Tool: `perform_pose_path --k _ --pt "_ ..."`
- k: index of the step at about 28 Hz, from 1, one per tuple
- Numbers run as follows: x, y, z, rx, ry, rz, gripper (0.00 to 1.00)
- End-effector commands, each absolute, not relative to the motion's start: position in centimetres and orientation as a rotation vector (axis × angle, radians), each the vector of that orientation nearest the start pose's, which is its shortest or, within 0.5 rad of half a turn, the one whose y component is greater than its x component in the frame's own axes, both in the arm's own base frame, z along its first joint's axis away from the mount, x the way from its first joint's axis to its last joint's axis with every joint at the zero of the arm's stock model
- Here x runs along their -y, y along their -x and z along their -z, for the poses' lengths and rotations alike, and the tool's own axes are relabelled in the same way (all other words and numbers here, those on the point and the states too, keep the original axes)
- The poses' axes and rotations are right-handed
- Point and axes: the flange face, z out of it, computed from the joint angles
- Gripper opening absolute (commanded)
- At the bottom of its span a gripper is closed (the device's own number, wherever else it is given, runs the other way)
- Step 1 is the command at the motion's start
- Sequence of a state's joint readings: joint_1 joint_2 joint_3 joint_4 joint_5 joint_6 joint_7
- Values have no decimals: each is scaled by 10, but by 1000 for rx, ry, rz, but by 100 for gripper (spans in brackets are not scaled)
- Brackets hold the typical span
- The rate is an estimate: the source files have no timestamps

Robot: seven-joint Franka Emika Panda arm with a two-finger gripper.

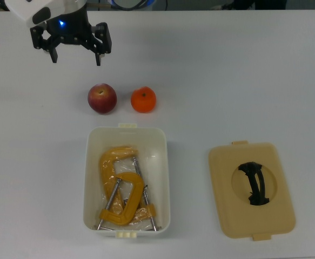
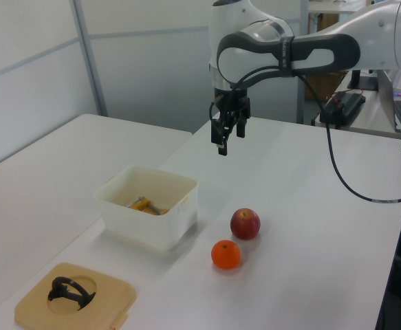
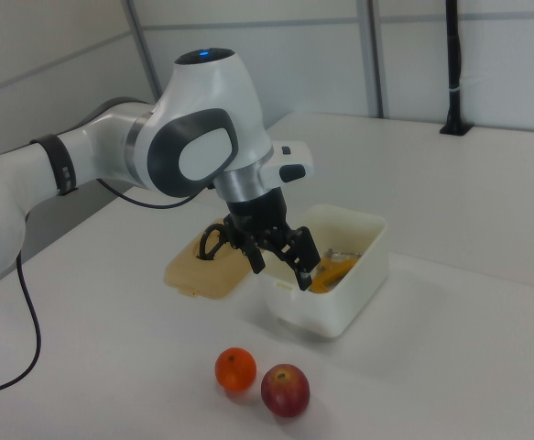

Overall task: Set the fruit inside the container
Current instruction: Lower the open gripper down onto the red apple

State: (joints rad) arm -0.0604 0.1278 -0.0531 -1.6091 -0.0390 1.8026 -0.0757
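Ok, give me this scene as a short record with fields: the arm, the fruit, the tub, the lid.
gripper: open, empty, raised above the table, away from the fruit
apple: on the table, outside the tub
orange: on the table beside the apple, not touching it
tub: open, holds yellow clamps, no fruit
lid: flat on the table, apart from the tub, black handle up
fruit placed: none

Top view looks straight down on the counter (image 1: 243, 70); left and right views face it obliquely from opposite sides.
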Motion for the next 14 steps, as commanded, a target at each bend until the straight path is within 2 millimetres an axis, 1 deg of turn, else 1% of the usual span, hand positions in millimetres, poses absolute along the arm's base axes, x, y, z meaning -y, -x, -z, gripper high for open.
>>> perform_pose_path --k 1,5,6,8,10,11,14 --pt "63 -590 -537 -36 3169 -13 100" --pt "61 -592 -519 0 3171 -2 100" --pt "55 -593 -508 56 3170 17 100" --pt "49 -593 -495 86 3168 25 100" --pt "46 -592 -483 100 3168 35 100" --pt "44 -592 -472 107 3170 59 100" --pt "43 -591 -456 116 3173 75 100"
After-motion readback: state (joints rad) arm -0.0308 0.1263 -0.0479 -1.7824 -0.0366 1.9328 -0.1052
